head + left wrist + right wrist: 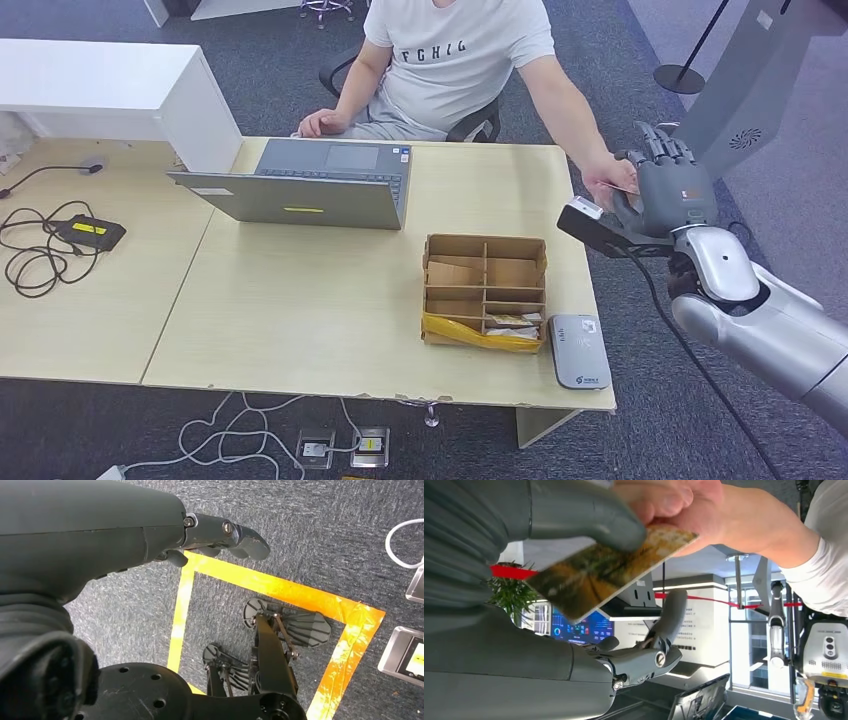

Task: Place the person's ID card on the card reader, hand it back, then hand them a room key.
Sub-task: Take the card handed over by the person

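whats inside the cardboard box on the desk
The box is split by dividers into compartments. Most look empty. The front-right ones hold a few flat cards, and a yellow strip runs along the front. The front wall hides the bottoms of the nearest compartments.

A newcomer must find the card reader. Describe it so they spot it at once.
Start at the light wooden table and go to its near right corner. Beside the cardboard divider box lies the card reader: a flat grey pad with rounded corners, unlike the brown box.
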Controlling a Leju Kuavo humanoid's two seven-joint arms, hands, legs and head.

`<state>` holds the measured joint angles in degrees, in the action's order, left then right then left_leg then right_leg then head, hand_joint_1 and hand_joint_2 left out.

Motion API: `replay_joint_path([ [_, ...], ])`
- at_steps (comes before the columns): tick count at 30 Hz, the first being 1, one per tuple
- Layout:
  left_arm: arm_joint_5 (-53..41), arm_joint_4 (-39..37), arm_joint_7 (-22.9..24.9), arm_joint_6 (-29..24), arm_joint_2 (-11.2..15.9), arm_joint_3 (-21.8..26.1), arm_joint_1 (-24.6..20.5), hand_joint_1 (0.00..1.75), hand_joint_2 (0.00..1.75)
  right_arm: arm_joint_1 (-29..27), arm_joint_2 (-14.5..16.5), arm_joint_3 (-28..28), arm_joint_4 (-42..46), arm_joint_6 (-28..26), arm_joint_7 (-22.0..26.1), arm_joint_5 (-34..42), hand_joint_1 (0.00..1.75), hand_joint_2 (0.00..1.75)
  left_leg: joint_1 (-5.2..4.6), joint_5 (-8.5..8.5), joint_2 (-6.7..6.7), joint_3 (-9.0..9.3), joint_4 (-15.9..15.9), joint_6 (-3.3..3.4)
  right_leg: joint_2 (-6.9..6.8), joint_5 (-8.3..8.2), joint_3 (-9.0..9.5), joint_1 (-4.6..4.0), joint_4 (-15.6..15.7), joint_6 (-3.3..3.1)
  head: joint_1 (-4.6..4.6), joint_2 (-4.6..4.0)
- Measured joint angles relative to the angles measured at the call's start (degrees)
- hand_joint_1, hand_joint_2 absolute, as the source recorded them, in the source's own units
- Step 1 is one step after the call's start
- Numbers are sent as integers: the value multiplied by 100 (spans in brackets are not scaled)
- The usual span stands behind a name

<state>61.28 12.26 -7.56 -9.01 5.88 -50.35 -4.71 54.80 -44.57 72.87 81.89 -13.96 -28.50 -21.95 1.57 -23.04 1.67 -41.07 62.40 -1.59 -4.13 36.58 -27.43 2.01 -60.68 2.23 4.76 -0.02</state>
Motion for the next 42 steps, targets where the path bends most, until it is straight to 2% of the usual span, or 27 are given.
replay_joint_path([
  [30,81,0,0,4,-1,-137,-7,0,0,-35,-242,-2,45,-16,-146,-6,175,175,0,0,13,0,0,0,14,-2,-6,0,0,3,0,0],
  [42,157,0,63,-46,-4,-150,-8,0,0,-350,-592,-9,121,-141,-214,234,175,175,0,-1,14,0,0,0,14,-3,-5,1,1,4,1,0],
])
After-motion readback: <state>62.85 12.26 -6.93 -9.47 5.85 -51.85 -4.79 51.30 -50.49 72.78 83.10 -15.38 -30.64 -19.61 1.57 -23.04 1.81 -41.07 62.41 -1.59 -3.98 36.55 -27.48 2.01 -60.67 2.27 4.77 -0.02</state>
